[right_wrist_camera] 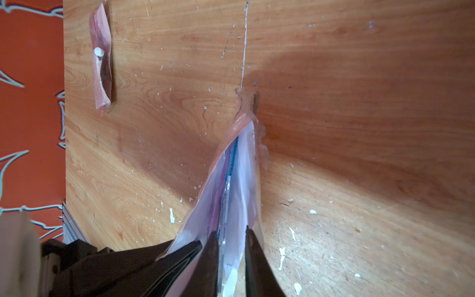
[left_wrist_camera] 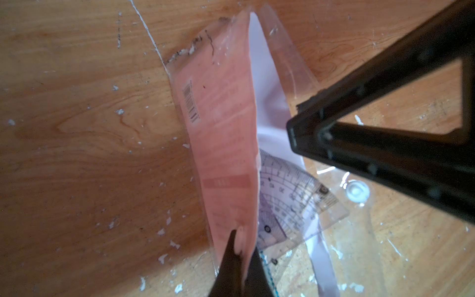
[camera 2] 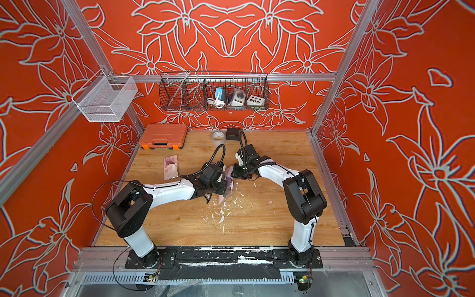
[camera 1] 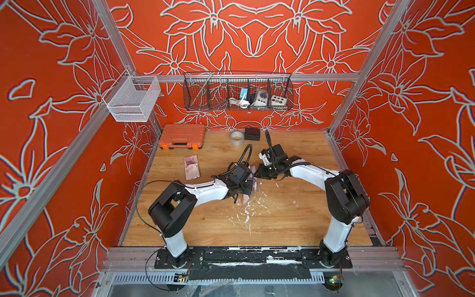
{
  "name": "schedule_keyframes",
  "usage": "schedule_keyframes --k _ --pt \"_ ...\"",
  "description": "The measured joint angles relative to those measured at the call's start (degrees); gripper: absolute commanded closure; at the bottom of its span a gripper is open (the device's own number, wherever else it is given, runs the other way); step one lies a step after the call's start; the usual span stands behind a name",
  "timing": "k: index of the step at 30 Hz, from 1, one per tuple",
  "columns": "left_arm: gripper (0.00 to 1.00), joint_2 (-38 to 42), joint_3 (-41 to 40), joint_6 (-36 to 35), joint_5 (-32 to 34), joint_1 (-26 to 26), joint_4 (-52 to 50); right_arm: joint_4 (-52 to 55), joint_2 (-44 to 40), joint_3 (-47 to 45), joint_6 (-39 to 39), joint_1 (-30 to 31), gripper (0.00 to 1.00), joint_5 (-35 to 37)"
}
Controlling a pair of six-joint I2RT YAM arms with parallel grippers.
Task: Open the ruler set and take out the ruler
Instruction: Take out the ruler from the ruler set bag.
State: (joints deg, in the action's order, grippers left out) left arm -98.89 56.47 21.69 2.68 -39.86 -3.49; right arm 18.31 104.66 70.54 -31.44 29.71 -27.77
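Left wrist view: left jaws clamp one wall of the ruler set [left_wrist_camera: 226, 144] to hold it open; right jaws, slightly parted, straddle the ruler [right_wrist_camera: 226, 200] for extraction.

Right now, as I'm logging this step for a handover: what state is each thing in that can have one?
ruler set pouch: mouth open, pinched at one edge.
protractor: inside the pouch, not taken out.
left gripper: shut on the pouch.
right gripper: jaws slightly apart at the pouch mouth.
orange tool case: closed.
second pouch: lying flat, untouched.
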Motion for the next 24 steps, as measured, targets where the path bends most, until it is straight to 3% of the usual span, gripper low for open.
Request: schedule_keyframes --k 10,24 --pt "1.0 -0.1 0.0 0.0 0.0 0.0 0.1 -0.3 2.4 1.1 0.7 0.6 1.0 -0.6" --pt "1.0 -0.3 0.2 0.0 0.0 0.0 0.1 2.5 -4.9 1.1 0.7 0.5 1.0 1.0"
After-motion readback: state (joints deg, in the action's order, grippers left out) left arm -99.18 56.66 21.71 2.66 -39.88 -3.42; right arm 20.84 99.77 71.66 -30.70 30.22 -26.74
